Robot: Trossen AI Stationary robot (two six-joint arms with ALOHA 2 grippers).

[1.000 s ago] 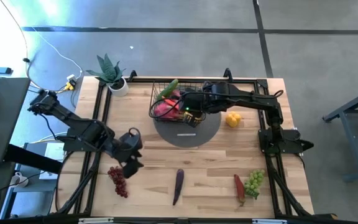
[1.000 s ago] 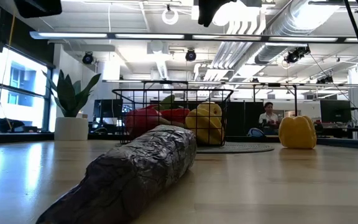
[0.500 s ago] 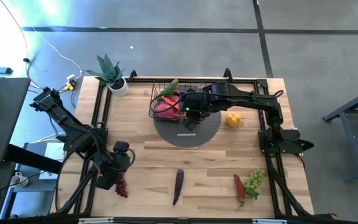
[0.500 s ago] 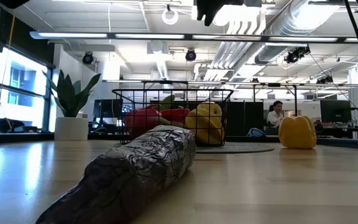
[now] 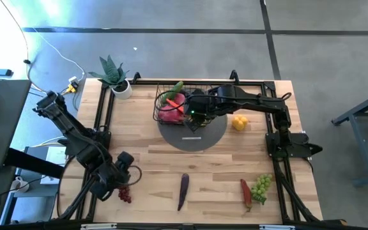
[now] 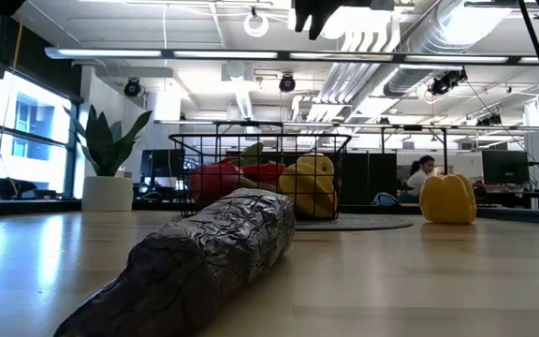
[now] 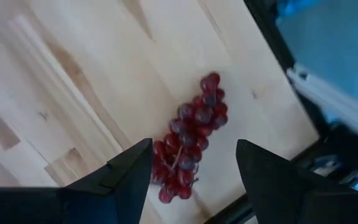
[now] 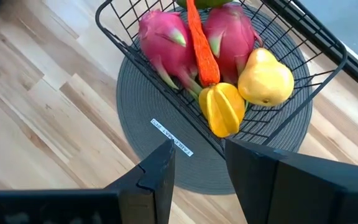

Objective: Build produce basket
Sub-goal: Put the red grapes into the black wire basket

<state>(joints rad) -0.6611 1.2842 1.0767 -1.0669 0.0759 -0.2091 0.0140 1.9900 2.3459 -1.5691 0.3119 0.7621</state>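
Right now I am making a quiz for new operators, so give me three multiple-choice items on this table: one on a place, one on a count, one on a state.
1. What lies between the left hand's open fingers in its wrist view?
A. bunch of dark red grapes
B. yellow pepper
C. potted plant

2. How many pink dragon fruits lie in the black wire-mesh basket?
A. one
B. two
C. four

3. The orange carrot is:
A. on bare wood
B. in the right hand
C. lying in the basket

Key:
1 A, the bunch of dark red grapes lies on the wooden table there.
2 B, the two pink dragon fruits lie side by side.
3 C, the orange carrot lies across them; the right hand holds nothing.
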